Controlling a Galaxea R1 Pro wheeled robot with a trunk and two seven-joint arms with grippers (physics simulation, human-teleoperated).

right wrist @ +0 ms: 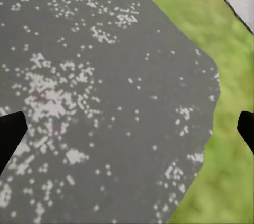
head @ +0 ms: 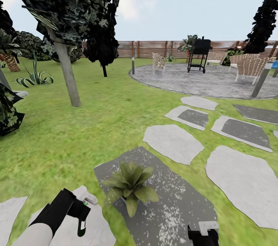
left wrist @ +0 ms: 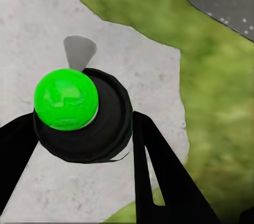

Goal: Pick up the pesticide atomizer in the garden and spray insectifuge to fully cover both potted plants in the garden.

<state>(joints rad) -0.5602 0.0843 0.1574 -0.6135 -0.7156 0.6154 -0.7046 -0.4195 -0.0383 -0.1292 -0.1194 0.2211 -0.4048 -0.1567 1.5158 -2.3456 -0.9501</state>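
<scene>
The left gripper (head: 82,215) sits low at the near left of the head view, over a pale grey stepping slab (head: 96,230). In the left wrist view its two black fingers (left wrist: 164,176) close on either side of the pesticide atomizer (left wrist: 82,115), a squat dark round body whose top here shows bright green and glossy, not red. The fingers look pressed against its sides, though one contact is partly hidden. The bottle has a small grey flared nozzle at its side.

The right gripper (head: 203,234) is at the bottom edge, over a dark speckled slab (head: 173,199). In the right wrist view its fingertips (right wrist: 10,131) stand far apart at either side with nothing between them, above the same dark stone (right wrist: 106,102) bordered by lawn (right wrist: 222,182).

To the right of the left gripper and a little ahead, a potted plant (head: 129,185) stands on the dark slab: a low rosette of pointed olive-green leaves, its pot hidden.

Beyond lie more grey slabs in the grass, a tree trunk (head: 67,72), and a striped agave (head: 35,78) to the left. Farther off are a round paved patio (head: 208,80) with wicker chairs (head: 250,66) and a black grill (head: 200,55), and a slatted brown fence (head: 154,49).
</scene>
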